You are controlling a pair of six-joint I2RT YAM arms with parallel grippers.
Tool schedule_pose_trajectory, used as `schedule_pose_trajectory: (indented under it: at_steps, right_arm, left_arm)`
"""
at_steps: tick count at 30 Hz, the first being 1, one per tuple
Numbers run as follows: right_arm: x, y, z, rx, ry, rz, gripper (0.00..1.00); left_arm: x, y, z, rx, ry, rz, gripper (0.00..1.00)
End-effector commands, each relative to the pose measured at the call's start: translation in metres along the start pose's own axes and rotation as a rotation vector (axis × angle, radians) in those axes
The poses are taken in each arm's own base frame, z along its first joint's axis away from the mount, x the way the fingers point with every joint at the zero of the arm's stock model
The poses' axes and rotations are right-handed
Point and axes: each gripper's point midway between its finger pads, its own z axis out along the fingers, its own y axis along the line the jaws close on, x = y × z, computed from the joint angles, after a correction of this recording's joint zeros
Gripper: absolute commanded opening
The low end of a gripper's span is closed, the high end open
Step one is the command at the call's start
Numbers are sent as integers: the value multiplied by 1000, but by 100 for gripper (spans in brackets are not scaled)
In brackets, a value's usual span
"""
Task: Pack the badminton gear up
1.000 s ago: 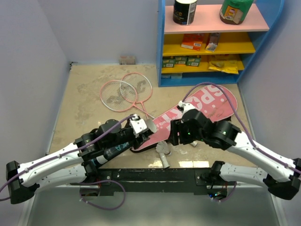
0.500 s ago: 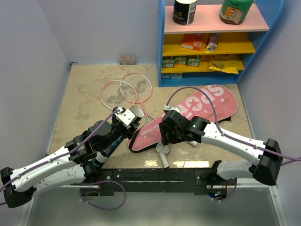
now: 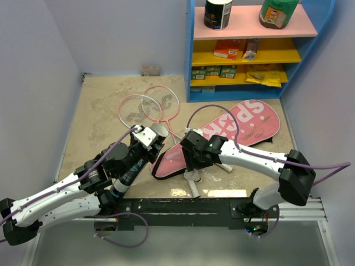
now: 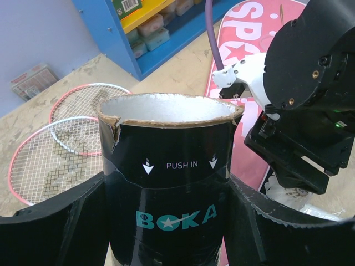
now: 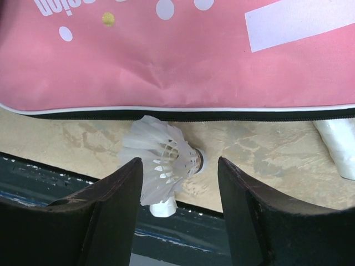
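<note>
Top external showed packing barely begun: left gripper (image 3: pixel 146 138) held the tube (image 4: pixel 172 160), right gripper (image 5: pixel 180 164) wide over a shuttlecock (image 5: pixel 160 148), rackets (image 3: pixel 150 108) outside the bag (image 3: pixel 244 124)

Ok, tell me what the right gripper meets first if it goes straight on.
Most likely the white shuttlecock, which lies between the right gripper's open fingers on the table, beside the pink bag.
</note>
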Motion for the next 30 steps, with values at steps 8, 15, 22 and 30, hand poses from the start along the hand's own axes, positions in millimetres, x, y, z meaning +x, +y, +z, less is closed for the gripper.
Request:
schedule_pose_trajectory:
  at_steps: [8,15,22,30]
  right_arm:
    - [-10,3,11,20,-21,-56,50]
    - [-9,-1,15,46,-11,-68,15]
    - [-16,-12,-9,80,-40,-74,0]
    - [-51,-6,-109,-98,-260,28,0]
  left_arm:
    - [-10,4,-4,-30,-15,-78,0]
    - [-7,3,-2,-30,-3,-72,0]
    - [-7,2,-1,-25,-2,-70,0]
    - [-3,-25,7,112,12,-41,0]
